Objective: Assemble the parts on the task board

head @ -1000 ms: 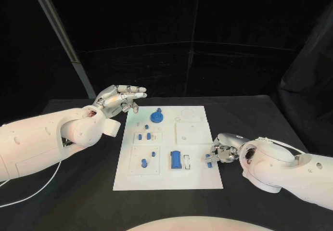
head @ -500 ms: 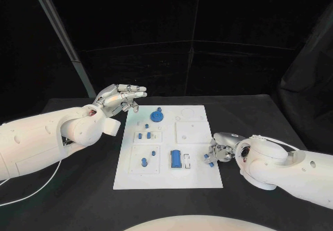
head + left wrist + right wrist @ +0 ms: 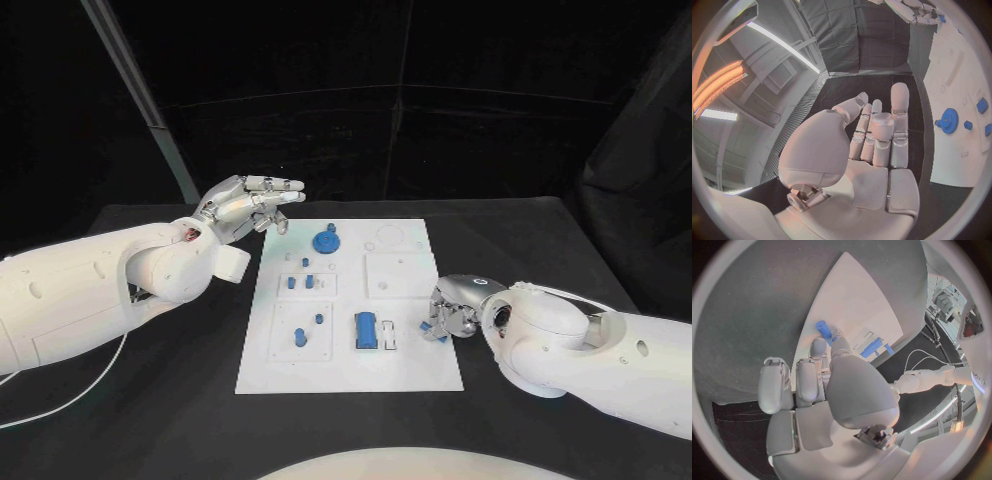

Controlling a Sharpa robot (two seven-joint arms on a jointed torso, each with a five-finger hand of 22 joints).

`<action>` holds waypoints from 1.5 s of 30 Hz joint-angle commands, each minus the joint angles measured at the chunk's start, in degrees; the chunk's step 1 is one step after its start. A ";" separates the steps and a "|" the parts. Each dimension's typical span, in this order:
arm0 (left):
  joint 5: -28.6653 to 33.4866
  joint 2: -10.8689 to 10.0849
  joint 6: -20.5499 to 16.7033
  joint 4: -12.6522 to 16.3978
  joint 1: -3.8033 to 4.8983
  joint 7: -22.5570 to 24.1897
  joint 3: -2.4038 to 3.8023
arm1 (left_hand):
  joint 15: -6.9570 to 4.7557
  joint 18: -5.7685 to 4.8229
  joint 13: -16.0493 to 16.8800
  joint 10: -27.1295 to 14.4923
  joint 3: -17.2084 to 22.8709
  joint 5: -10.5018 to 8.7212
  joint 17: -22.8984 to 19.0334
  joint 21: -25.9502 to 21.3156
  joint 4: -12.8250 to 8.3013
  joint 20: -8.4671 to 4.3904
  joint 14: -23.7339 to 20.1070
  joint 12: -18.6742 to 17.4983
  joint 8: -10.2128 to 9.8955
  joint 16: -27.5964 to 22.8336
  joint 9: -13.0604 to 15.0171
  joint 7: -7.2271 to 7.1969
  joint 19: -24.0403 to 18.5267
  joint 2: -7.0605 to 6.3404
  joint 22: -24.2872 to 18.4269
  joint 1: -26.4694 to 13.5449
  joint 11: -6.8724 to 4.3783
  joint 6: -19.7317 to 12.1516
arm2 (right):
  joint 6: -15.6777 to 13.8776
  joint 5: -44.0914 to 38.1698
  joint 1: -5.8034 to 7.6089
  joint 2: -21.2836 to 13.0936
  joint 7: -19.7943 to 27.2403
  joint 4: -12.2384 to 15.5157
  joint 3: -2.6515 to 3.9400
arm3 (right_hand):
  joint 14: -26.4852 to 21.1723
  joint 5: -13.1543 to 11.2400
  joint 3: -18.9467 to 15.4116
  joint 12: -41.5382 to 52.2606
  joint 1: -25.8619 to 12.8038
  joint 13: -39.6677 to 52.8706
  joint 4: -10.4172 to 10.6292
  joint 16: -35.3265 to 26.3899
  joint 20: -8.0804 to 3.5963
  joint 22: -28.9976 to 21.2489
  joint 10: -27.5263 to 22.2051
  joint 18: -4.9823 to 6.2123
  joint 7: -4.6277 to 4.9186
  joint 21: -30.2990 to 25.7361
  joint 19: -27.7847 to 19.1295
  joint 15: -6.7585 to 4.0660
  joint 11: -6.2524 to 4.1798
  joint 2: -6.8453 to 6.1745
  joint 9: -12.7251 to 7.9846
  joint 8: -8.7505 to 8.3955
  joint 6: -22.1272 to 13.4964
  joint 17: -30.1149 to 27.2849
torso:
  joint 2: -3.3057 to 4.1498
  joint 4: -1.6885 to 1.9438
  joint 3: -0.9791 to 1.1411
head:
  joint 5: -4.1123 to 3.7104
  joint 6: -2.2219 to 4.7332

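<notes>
**Fingers pinching blue part, right hand shifted inward on board**

Head view: right hand has crept left along the board edge over the last second, blue part held at its fingertips, just right of the blue block. Left hand unchanged, raised off the board's far left corner, fingers loosely apart, holding nothing.

Left wrist view: fingers extended, empty; gear on board.

Right wrist view: part pinched over board. Likely lining up for insertion, not seated yet.

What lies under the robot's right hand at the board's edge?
Under the right hand is the right edge of the white task board. A small blue part shows at its fingertips, apparently pinched. The fingers cover whatever board slot lies beneath it.
</notes>
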 commanded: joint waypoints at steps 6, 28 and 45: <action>-0.22 0.03 0.73 0.08 0.06 0.13 0.02 | 0.15 0.84 0.00 -0.25 -0.26 0.01 -0.01 -0.39 0.03 -0.04 -0.40 0.34 -0.27 -0.06 0.00 0.10 -0.46 0.19 -0.07 0.18 0.07 -0.22 | -9.69 9.95 -0.20 -1.24 0.60 2.18 -0.20 | 2.79 6.75 1.41 0.83 -1.82 0.84 1.69 0.63 -0.20 1.32 0.61 -0.37 -0.36 0.56 0.67 -0.49 -0.13 1.24 0.09 -0.84 -0.02 0.76 | 0.07 0.08 -0.02 | -0.04 0.00; -0.22 0.08 0.79 0.14 0.06 0.07 0.00 | 0.15 0.84 0.00 -0.25 -0.26 0.01 -0.01 -0.39 0.03 -0.04 -0.40 0.34 -0.27 -0.06 0.00 0.10 -0.46 0.19 -0.07 0.18 0.07 -0.22 | -11.33 22.48 -0.18 1.66 2.51 2.57 -0.20 | 2.87 8.61 2.58 0.67 -3.02 0.88 3.14 0.95 -0.25 1.75 0.89 -0.44 -0.53 0.81 0.93 -0.56 -0.23 0.97 -0.11 -1.60 0.83 1.19 | 0.06 0.10 -0.03 | 0.16 -0.31; -0.22 0.12 0.95 0.17 0.07 -0.06 -0.01 | 0.15 0.84 0.00 -0.25 -0.26 0.01 -0.01 -0.39 0.03 -0.04 -0.40 0.34 -0.27 -0.06 0.00 0.10 -0.46 0.19 -0.07 0.18 0.07 -0.22 | -10.62 20.34 -0.17 4.14 0.57 1.01 -0.19 | 3.05 7.11 3.46 1.86 -5.96 2.33 5.76 1.74 -0.67 2.74 2.88 -0.65 -1.30 1.35 1.52 -1.03 -0.79 0.14 -0.10 -2.20 3.91 2.26 | 0.05 0.05 0.02 | 0.48 -0.51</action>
